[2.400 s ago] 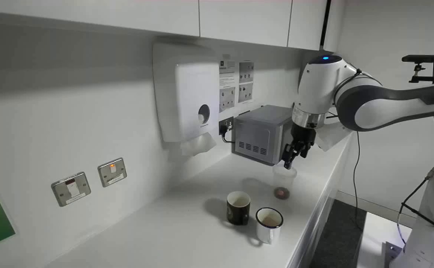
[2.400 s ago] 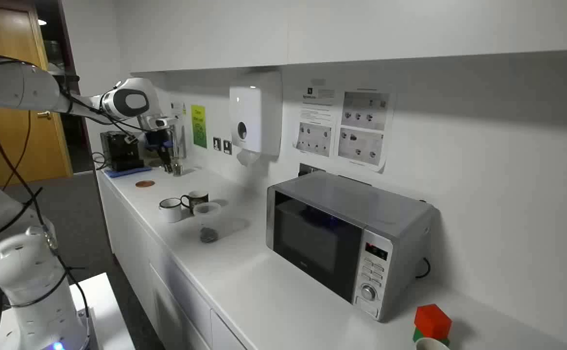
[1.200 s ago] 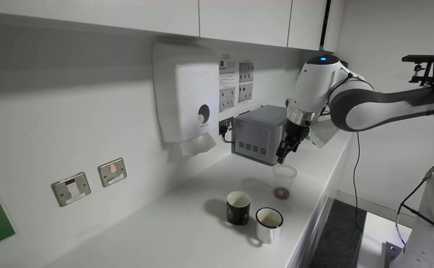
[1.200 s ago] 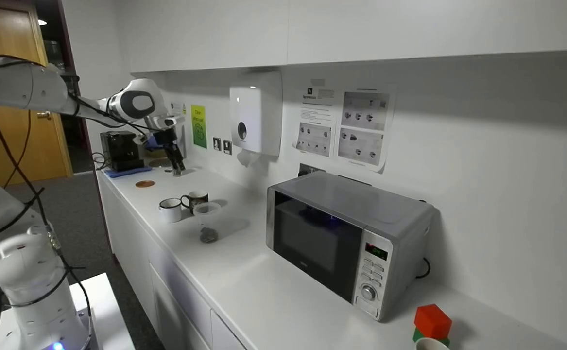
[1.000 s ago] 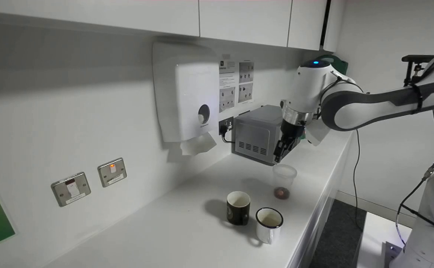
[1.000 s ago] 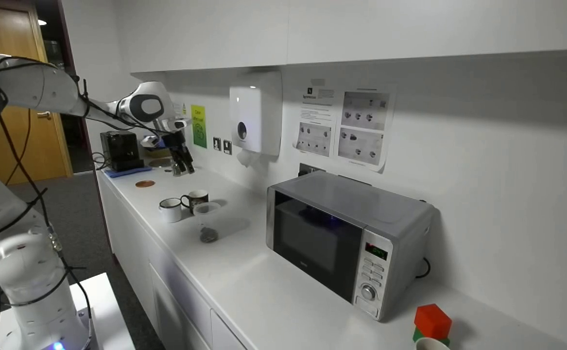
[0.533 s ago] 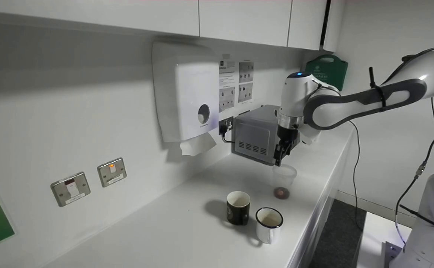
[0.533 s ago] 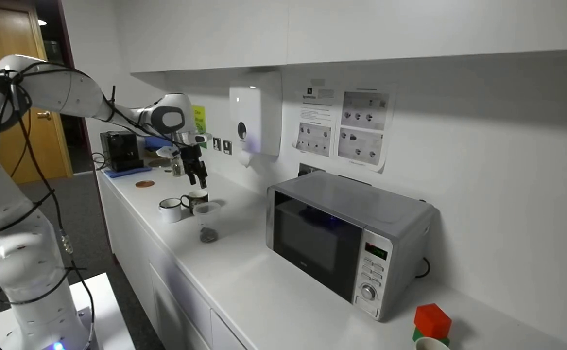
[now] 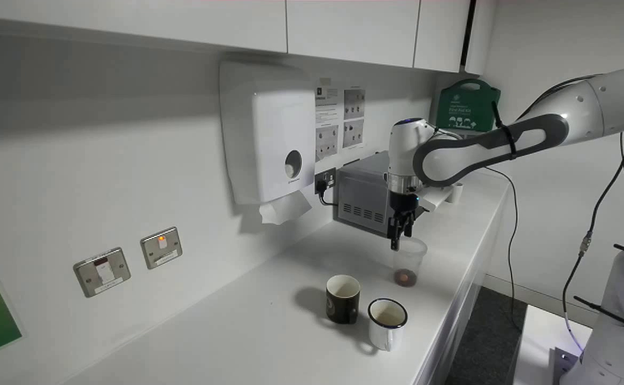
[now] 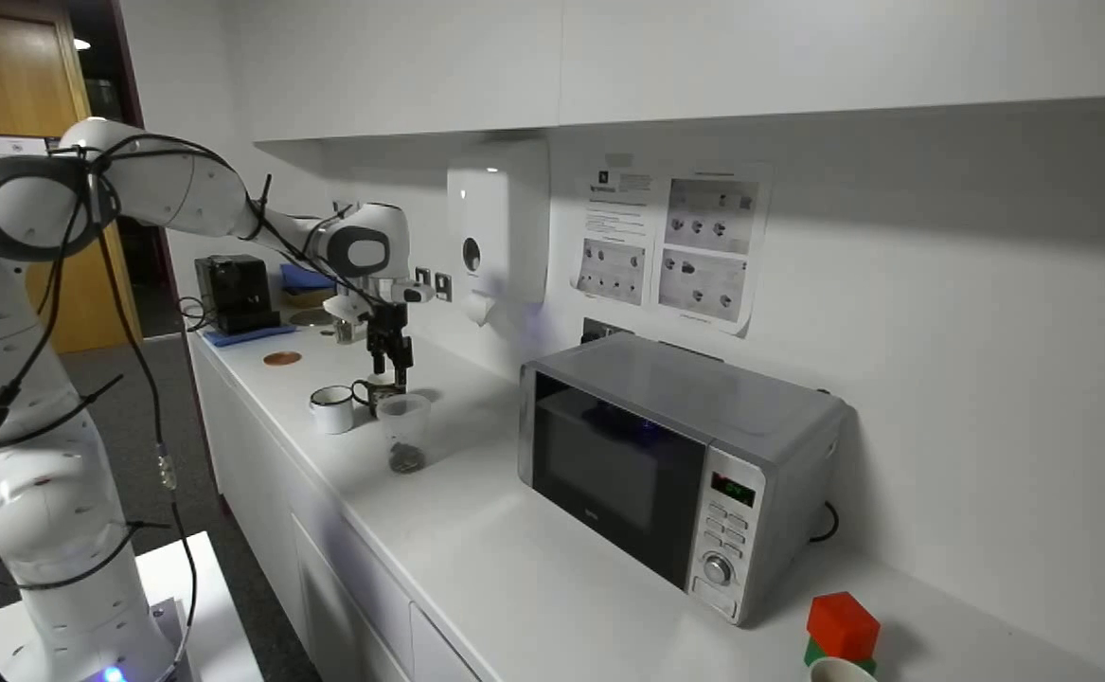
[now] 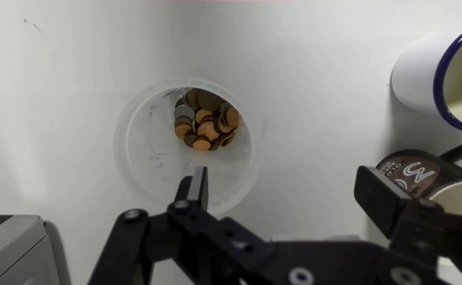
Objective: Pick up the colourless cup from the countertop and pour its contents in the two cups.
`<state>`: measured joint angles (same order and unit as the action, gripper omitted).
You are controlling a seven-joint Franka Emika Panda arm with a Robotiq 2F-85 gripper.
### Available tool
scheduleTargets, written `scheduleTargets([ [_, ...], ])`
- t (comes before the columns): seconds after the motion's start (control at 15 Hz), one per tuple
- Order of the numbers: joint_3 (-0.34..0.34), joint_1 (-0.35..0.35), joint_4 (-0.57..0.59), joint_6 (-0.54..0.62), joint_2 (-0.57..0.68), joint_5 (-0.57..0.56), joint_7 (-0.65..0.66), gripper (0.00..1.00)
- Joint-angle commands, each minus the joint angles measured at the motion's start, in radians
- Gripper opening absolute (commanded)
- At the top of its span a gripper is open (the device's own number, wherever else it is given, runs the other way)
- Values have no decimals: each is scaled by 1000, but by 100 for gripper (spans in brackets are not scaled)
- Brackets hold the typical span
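The colourless cup [image 11: 151, 162] stands upright on the white countertop [image 9: 237, 331], with several copper and silver coins [image 11: 207, 122] at its bottom. Of the two cups, the dark mug [image 9: 342, 309] and the white mug [image 9: 382, 332] stand close together beside it, both upright. My gripper [image 11: 282, 178] hangs over the countertop, fingers pointing down, wide open with nothing between them. In the wrist view one finger overlaps the colourless cup's rim and the opposite one overlaps the dark mug. Both exterior views show the gripper [image 9: 401, 241] above and apart from the colourless cup [image 10: 404, 431].
A grey microwave [image 10: 647, 464] stands against the wall. Above the countertop hang a towel dispenser [image 9: 274, 133] and wall cabinets [image 9: 354, 32]. A red block [image 10: 843, 625] and a black machine [image 10: 235, 294] stand at opposite ends. A copper-coloured disc [image 10: 282, 358] lies near the front edge.
My gripper has swung from a slant to pointing straight down. It has come lower and nearer the colourless cup, still open. The colourless cup and both mugs have not moved.
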<state>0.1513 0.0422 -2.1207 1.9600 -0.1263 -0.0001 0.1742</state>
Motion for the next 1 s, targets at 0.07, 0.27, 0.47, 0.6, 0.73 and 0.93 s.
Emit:
scheduleTargets([
  [0.07,-29,6,80,-39,61,-29,-15,100],
  [0.27,-54,-4,103,-38,57,-27,-22,100],
  [0.47,-83,-14,129,-46,58,-20,-19,100],
  [0.6,-100,-19,133,-53,62,-21,-17,100],
  [0.73,-113,-24,126,-72,65,-18,-21,100],
  [0.93,-128,-30,104,-107,76,-33,-17,100],
])
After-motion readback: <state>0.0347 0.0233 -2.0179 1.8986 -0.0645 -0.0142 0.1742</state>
